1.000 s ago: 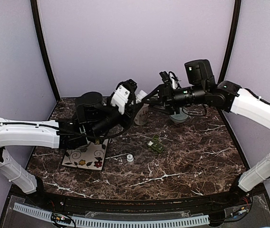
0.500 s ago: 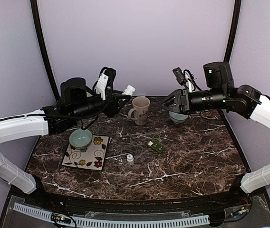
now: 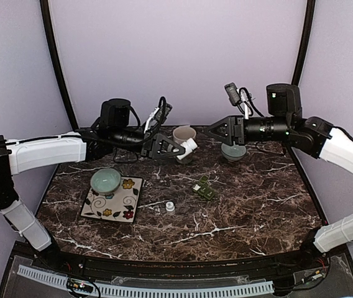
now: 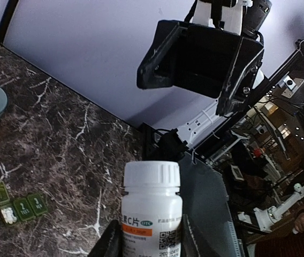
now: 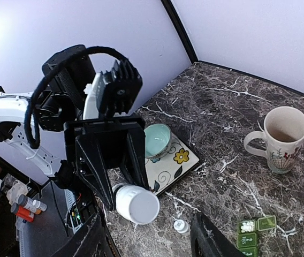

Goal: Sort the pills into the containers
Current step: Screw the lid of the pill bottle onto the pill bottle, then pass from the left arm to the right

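Note:
My left gripper (image 3: 178, 148) is shut on a white pill bottle (image 3: 189, 147) with its cap on. It holds the bottle level above the table in front of the mug (image 3: 183, 133), cap towards my right gripper (image 3: 217, 131). The right gripper hangs open and empty, a short gap from the cap. The left wrist view has the bottle (image 4: 151, 206) between my fingers. In the right wrist view the cap (image 5: 136, 204) faces me. The dark green containers (image 3: 205, 190) lie mid-table. One lid stands open with white pills (image 5: 247, 226) inside; these pills (image 4: 7, 214) also show in the left wrist view.
A teal bowl (image 3: 105, 180) sits on a floral square plate (image 3: 118, 203) at the left. A second bowl (image 3: 233, 151) stands behind the right gripper. A small white vial (image 3: 170, 207) stands on the marble between plate and containers.
The two grippers, close together by the mug a second ago, drew apart. My left arm swung the bottle up and left, then back down beside the mug. The right gripper opened slightly wider.

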You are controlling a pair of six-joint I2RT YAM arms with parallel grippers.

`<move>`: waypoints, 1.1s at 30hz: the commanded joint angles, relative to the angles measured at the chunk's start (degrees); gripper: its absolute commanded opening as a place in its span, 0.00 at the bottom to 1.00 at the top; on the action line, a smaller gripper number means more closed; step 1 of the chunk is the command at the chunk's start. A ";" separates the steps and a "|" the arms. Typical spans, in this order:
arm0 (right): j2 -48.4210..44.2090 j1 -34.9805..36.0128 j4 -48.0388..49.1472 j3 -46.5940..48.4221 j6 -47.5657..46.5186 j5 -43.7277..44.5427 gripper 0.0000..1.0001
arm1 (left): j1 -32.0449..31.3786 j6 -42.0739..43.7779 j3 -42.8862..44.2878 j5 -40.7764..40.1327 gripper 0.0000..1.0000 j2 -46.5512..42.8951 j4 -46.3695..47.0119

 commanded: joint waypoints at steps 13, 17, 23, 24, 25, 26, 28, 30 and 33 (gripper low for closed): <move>4.30 -1.02 7.83 2.78 3.63 -15.67 0.54 | 0.62 -14.30 0.38 16.19 0.07 2.44 12.20; 4.80 -1.02 8.47 2.17 4.50 -17.65 0.54 | 0.65 -15.34 0.77 16.68 0.07 3.02 13.29; 5.77 -0.21 8.44 2.31 4.83 -19.26 0.54 | 0.99 -17.06 0.76 17.12 0.07 3.65 15.66; 5.86 -0.08 8.24 2.32 4.68 -19.29 0.54 | 1.01 -17.49 0.75 17.24 0.07 3.77 16.27; 6.02 0.11 8.10 2.25 4.63 -19.34 0.53 | 1.07 -17.92 0.84 17.34 0.07 3.89 16.76; 6.19 0.19 7.97 2.19 4.49 -19.38 0.53 | 1.11 -18.35 0.82 17.44 0.07 4.10 17.27; 6.38 0.30 8.00 1.91 4.39 -19.39 0.53 | 1.19 -19.30 1.03 17.82 0.07 4.45 18.26; 6.64 0.39 8.20 1.64 4.35 -19.40 0.53 | 1.20 -19.81 1.27 18.15 0.07 4.71 18.70; 7.08 0.47 8.51 1.74 4.35 -19.60 0.52 | 1.19 -20.00 1.43 18.51 0.07 5.07 18.83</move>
